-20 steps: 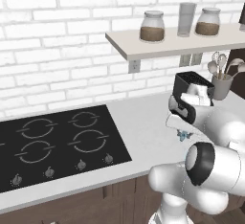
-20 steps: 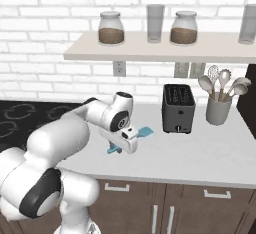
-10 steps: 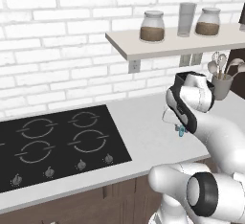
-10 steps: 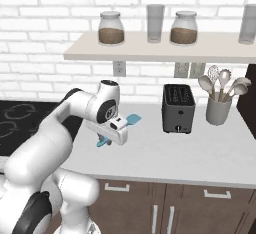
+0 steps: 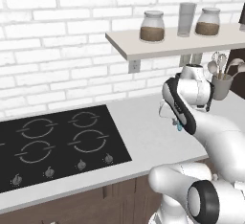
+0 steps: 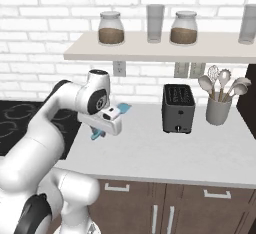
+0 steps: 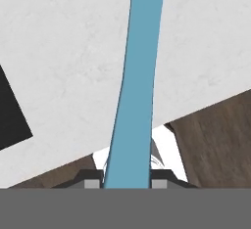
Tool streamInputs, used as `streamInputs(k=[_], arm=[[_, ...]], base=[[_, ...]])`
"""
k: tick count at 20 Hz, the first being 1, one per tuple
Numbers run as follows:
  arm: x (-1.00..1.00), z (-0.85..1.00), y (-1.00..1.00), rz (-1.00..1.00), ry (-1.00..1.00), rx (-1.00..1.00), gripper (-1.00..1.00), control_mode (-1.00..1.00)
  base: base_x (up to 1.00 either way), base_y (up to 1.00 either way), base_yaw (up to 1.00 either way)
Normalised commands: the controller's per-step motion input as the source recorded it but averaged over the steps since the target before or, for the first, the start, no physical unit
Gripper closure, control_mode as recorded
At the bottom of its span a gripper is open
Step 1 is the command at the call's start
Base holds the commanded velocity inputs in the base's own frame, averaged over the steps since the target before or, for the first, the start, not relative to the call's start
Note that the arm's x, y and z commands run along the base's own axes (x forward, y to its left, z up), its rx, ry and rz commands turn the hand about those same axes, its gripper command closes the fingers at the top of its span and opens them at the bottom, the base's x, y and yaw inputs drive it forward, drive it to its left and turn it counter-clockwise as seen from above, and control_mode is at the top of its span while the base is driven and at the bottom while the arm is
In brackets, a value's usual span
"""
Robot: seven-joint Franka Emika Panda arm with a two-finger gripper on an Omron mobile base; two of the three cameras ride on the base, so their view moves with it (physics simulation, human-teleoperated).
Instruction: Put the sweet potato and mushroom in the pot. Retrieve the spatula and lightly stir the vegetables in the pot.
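Pincer [image 7: 125,184] clamped on the spatula [image 7: 135,91], held above the desk [image 6: 165,150], left of the toaster [image 6: 178,109]. Blade's long axis runs crosswise to the fingers. Cooktop [image 5: 57,144] lies left of the pincer; pot not seen there.

— What sort of room is this?
— A home kitchen: a black cooktop [image 5: 57,144] set into a pale bench [image 6: 165,150], white brick wall [image 5: 62,41] behind.
— Anything else?
— A toaster [image 6: 178,109], a crock of utensils [image 6: 218,103], jars [image 6: 111,28] on a shelf [image 6: 160,51], wooden cabinets [image 6: 165,208] below.
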Motion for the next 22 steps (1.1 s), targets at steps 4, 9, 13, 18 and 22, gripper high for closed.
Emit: streamInputs(k=[4, 9, 13, 18, 22], arm=[[0.00, 0.62, 0.31, 0.07, 0.04, -0.08, 1.00, -1.00], [-0.01, 0.05, 0.16, 0.01, 0.04, -0.05, 1.00, -1.00], [0.00, 0.00, 0.11, 0.01, 0.01, -0.01, 1.00, -1.00], [0.00, 0.00, 0.00, 0.00, 0.00, 0.00, 1.00, 1.00], [0.00, 0.00, 0.00, 0.00, 0.00, 0.00, 1.00, 1.00]], base=[[0.00, 0.00, 0.00], [0.00, 0.00, 0.00], [0.00, 0.00, 0.00], [-0.22, 0.41, 0.07], [-0.43, 0.69, 0.05]])
